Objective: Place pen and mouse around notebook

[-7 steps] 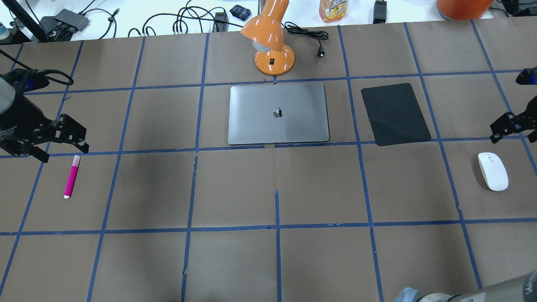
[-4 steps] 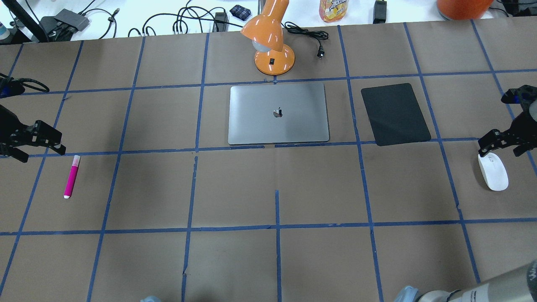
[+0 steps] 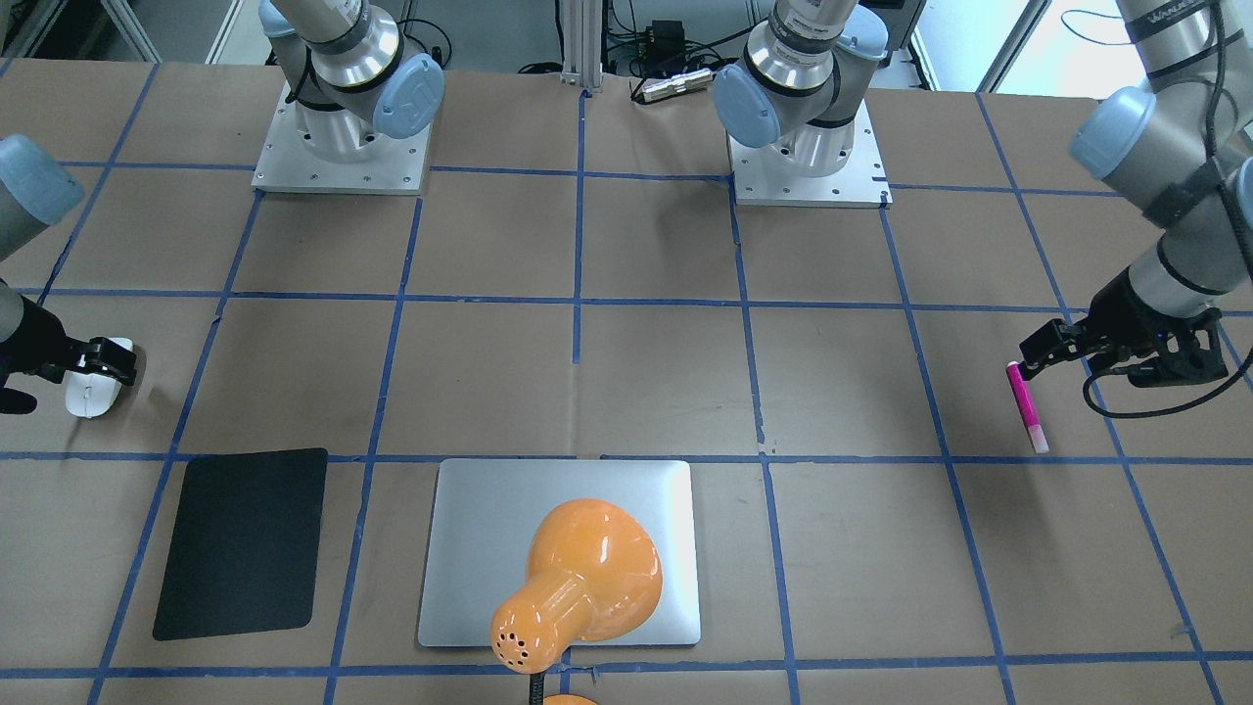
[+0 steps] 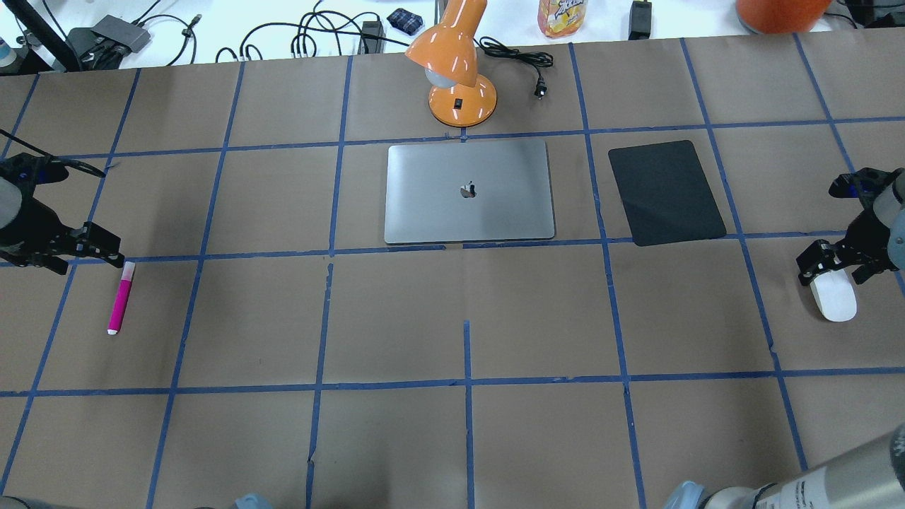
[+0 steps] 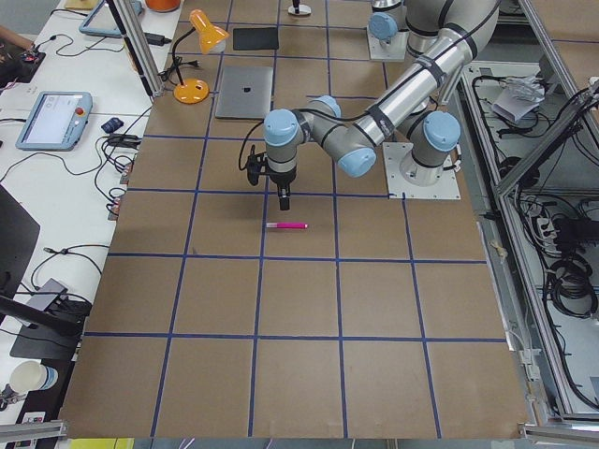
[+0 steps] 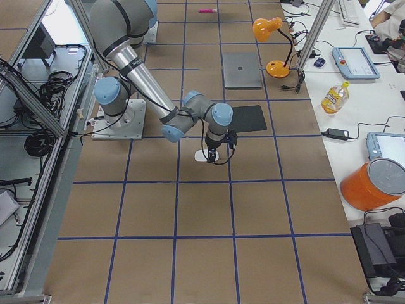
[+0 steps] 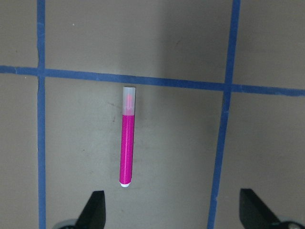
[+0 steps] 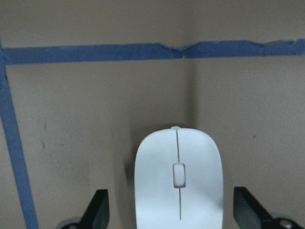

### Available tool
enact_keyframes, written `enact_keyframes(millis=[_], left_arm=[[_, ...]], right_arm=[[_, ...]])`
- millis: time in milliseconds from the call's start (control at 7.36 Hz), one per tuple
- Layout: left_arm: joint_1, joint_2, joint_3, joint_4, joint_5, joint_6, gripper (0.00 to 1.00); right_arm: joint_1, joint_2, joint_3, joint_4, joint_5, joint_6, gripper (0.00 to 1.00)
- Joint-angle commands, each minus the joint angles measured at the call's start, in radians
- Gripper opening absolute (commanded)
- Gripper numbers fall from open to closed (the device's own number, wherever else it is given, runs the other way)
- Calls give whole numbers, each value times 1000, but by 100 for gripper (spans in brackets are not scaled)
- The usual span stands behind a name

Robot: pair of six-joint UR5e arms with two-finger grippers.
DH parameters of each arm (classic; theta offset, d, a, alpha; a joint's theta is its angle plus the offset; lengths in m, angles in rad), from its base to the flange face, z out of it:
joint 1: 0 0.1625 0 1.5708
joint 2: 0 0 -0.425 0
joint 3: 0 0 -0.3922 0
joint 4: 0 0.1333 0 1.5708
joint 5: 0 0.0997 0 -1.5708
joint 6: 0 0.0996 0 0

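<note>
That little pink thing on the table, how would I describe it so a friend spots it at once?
Find the silver-grey notebook in front of the orange lamp, then look far toward the robot's left side of the brown table. The pen lies flat there, just inside a blue-taped square. It is the only magenta thing: a short thin stick with a pale translucent end.

Orange desk lamp (image 4: pixel 452 53) far-centre, its plug (image 4: pixel 541 90) loose on table rt of base. Black mat (image 4: pixel 666 192) flat, rt of centre. Table (image 4: pixel 537 318): brown paper, blue tape grid.
</note>
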Motion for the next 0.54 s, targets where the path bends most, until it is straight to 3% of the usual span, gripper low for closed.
enact_keyframes(millis=[0,272,408], left_arm=[[3,-58,-90,186,18,84,100],[48,-118,-88,202,16,83,100],[52,-135,-88,208,13,83,100]], right_arm=[[-14,8,4,0,-10,-5,95],[-14,11,14,-1,-10,-2,93],[-14,11,14,-1,-8,-3,80]])
